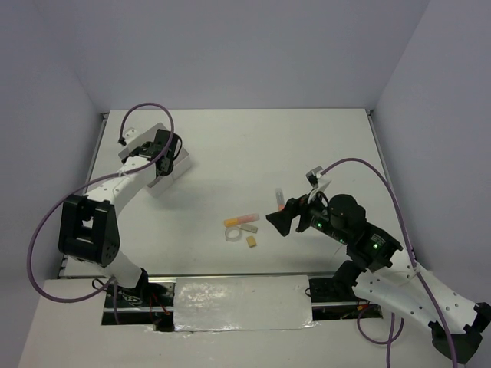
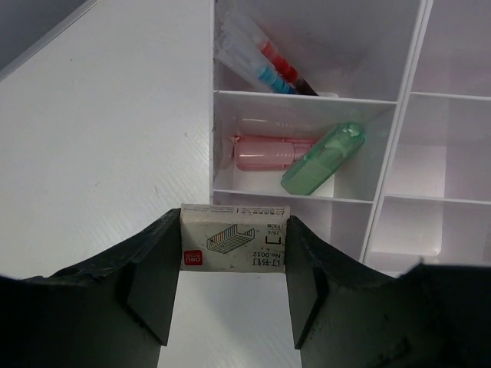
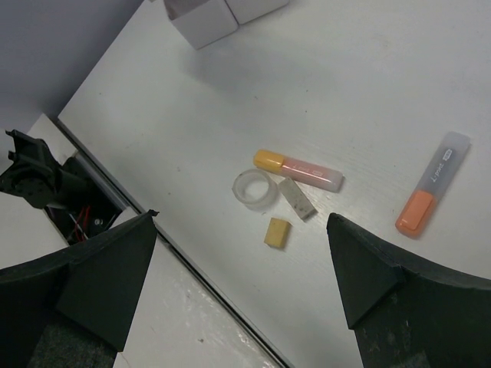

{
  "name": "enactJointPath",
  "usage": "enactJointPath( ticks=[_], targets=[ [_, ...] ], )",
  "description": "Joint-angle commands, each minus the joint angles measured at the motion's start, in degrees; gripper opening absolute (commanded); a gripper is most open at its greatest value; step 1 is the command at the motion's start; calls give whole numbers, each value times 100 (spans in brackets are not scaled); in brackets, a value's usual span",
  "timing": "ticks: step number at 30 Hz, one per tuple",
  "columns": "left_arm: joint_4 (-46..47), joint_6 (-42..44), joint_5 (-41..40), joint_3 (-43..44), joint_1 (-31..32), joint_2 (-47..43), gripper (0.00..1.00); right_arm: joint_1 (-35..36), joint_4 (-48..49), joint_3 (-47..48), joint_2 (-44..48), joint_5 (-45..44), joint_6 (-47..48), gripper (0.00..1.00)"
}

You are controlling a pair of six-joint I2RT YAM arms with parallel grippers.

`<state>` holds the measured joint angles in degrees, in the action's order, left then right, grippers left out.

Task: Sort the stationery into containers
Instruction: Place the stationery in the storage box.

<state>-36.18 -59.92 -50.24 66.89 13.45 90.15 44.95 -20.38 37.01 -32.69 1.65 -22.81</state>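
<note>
While poised just beside white plastic block of square trays (image 2: 307, 98), left gripper (image 2: 234, 230) half-spread, clamped on small white cardboard staple box (image 2: 234, 251). Well apart from trays, right gripper (image 3: 242, 222) spread wide, empty. Inside trays, pink plastic marker (image 2: 272, 152) beside green plastic marker (image 2: 322, 159).

A robotics lab: white table (image 1: 238, 146) boxed by plain grey walls (image 1: 245, 46), arms (image 1: 115, 190) trailing purple cables (image 1: 360, 162).
</note>
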Motion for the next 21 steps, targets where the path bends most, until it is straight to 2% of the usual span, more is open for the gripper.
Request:
enactJointPath(
  ticks=[1,11,14,18,21],
  targets=[
    [428,200,-74,157,-27,134,19,-21,113,210,-53,63,119,99],
    [709,279,128,149,-36,495,29,-21,131,262,-194,72,198,99],
    [771,297,163,131,-36,530,43,-21,157,271,-247,134,233,99],
    [832,262,207,17,-36,469,55,-21,166,271,-282,143,259,99],
    [876,253,199,-71,-36,416,59,-21,201,236,-273,160,259,99]
  ],
)
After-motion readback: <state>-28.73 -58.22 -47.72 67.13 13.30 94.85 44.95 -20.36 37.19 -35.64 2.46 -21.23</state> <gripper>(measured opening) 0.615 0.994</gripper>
